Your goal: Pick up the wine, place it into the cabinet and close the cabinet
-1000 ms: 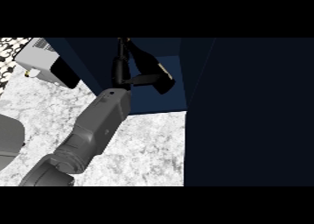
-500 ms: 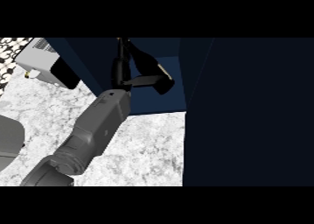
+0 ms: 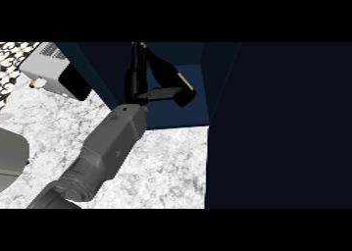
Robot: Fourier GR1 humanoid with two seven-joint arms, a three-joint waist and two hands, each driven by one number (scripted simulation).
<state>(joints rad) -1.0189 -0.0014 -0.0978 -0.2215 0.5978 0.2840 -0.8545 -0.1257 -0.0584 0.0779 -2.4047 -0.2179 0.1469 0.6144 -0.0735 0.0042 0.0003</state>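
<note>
My left forearm (image 3: 110,147) runs up from the lower left into the open dark blue cabinet (image 3: 189,115). At its end the black left hand (image 3: 164,94) sits inside the cabinet opening, with its fingers beside the wine (image 3: 164,71). The wine is a dark bottle with a thin gold edge, and it is hard to tell apart from the hand. The cabinet's dark door (image 3: 287,127) stands open and fills the right of the view. My right hand does not show.
A grey box-shaped appliance (image 3: 52,63) with a black face stands at the top left, beside a patterned tile wall (image 3: 8,68). The marble counter (image 3: 160,169) lies below the cabinet. A grey rounded shape (image 3: 5,159) juts in at the left edge.
The left hand has shifted slightly down in the view inside the cabinet opening, while the wine has stayed nearly still. The forearm has barely moved.
</note>
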